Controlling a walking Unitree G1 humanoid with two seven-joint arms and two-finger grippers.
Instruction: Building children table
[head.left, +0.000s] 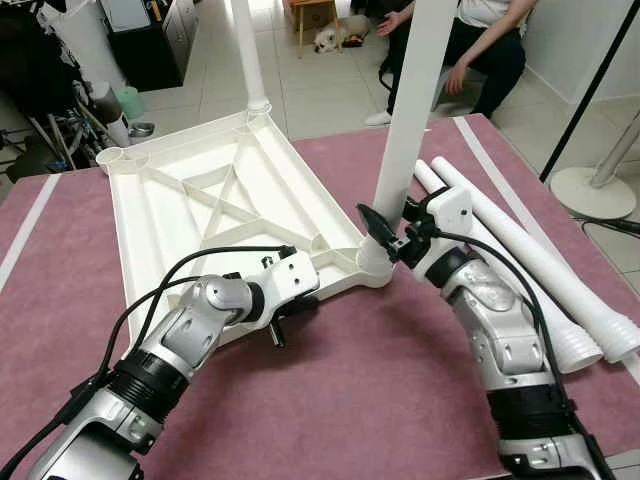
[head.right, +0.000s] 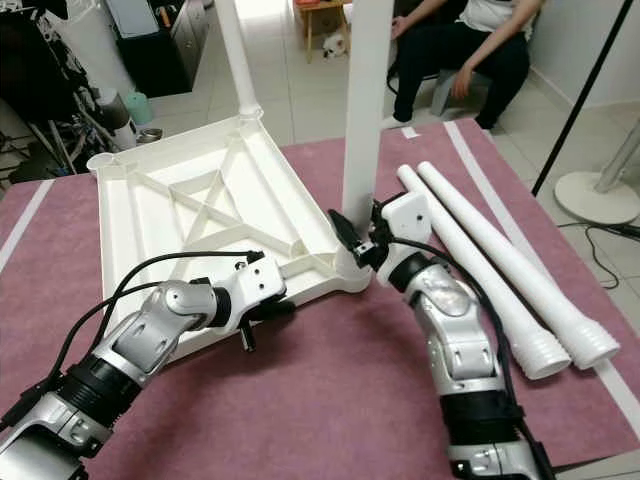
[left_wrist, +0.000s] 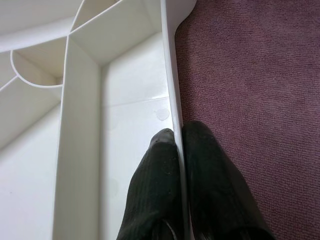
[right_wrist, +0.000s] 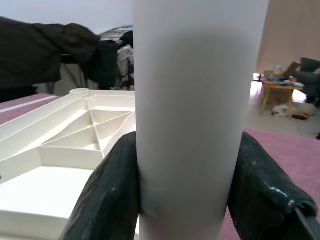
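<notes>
Clamping the ribbed tabletop (head.left: 215, 205) rim, left gripper (left_wrist: 177, 150); right gripper (right_wrist: 187, 200) squeezes smooth round leg (head.left: 412, 120).

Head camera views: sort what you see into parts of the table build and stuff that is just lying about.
Part of the build:
- upturned white tabletop, left gripper pinching its rim
- upright leg in the near corner socket, right gripper clamped around it
- far upright leg
- two loose legs on the mat

Just lying about:
- seated person
- small dog
- wooden stool
- fan base

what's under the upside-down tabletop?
The tabletop lies ribs-up on a maroon mat, visible on its left, right and near sides. Anything beneath is covered. Left gripper pinches its rim; right gripper grips a standing leg.
</notes>
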